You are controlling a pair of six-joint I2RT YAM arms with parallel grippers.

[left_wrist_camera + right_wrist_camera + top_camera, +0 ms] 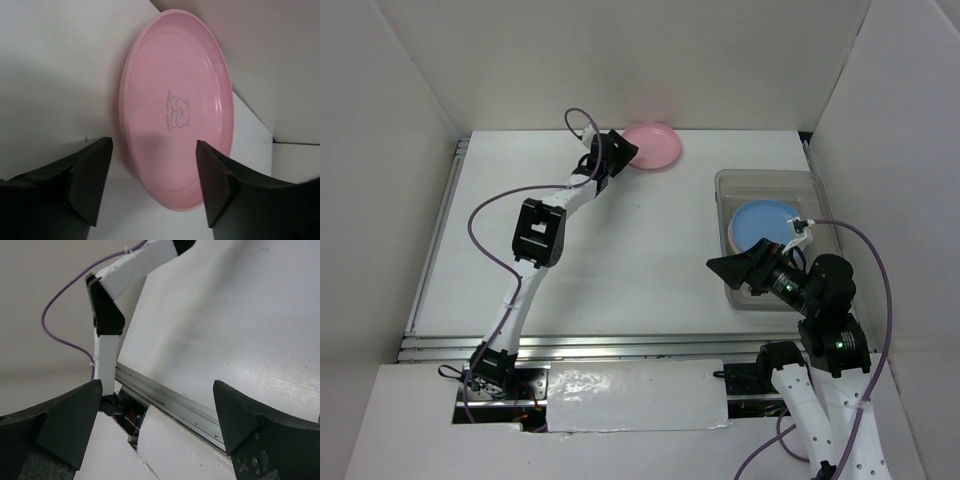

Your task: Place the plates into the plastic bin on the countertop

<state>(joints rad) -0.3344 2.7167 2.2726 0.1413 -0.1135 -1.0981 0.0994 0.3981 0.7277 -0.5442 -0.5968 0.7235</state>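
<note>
- The pink plate (655, 146) lies flat on the countertop (620, 250), well to the left of the plastic bin (722, 182) and just past its far end, close against the back wall (620, 60).
- Our left gripper (154, 145) reaches low towards it with its jaws apart, one finger to each side of the near rim. Neither finger visibly presses on it. We judge this sets up a pinch on the rim, the only edge a flat plate offers.
- Being round, the plate has no long axis. Its hollow faces up, and the small bear print (177, 112) at its centre reads sideways in the wrist view.
- The blue plate (765, 222) rests hollow-up inside the bin, towards its far end. At least one other lies under it.
- The bin's long side runs away from the arm bases.
- Our right gripper (720, 268) hangs at the bin's near left corner, jaws wide and empty, pointing away from the bin. We judge this leaves the bin's mouth only partly free for the next plate.
</note>
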